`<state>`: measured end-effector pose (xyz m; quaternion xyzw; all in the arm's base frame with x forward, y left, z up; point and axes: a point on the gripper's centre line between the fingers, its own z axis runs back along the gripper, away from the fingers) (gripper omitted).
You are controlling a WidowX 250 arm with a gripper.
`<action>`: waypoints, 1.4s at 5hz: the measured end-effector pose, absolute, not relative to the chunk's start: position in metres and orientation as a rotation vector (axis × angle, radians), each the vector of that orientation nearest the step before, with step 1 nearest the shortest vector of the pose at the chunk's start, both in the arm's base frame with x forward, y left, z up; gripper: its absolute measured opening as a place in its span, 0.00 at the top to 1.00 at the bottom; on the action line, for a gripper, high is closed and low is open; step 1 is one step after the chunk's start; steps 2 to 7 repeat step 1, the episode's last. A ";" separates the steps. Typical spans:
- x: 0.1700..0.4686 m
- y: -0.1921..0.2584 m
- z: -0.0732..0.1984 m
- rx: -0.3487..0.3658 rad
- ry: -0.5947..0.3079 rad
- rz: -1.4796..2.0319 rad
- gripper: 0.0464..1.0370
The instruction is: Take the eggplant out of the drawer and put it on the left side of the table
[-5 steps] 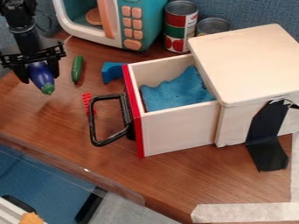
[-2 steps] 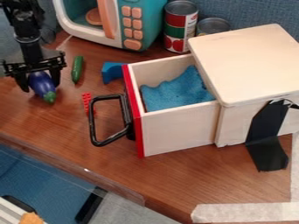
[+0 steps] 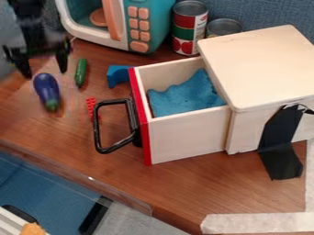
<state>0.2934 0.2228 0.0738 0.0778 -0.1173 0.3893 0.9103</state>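
- The black gripper [image 3: 44, 73] is blurred at the far left, its two fingers parted; the arm above it is cut off by the top edge.
- The eggplant [image 3: 46, 87] lies on the left part of the counter [image 3: 178, 188], just on the near side of the gripper; its green end is smeared and hard to make out.
- The toy microwave [image 3: 138, 27] is cut off at the top.
- The smaller can [image 3: 223, 27] is partly hidden by the larger can [image 3: 189, 27] and the wooden cabinet [image 3: 264, 64], which runs out of view at right.
- In the open drawer [image 3: 190, 137], blue lining [image 3: 184, 95] hides the bottom.
- The red front hides part of a blue block [image 3: 116, 76]; a small red piece [image 3: 91, 108] sits partly behind the black handle [image 3: 113, 149].
- A green cucumber [image 3: 81, 72] lies right of the eggplant.
- The counter is brown wood grain, with black tape [image 3: 282, 160] and pale tape [image 3: 257, 223] at right and a clear strip [image 3: 92, 183] along its near edge.
- Blue fabric-like panels [image 3: 270, 13] stand behind.
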 end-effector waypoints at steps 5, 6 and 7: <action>0.296 0.208 0.103 0.120 -0.265 0.776 0.04; 0.296 0.208 0.103 0.120 -0.265 0.776 0.04; 0.296 0.208 0.103 0.120 -0.265 0.776 0.04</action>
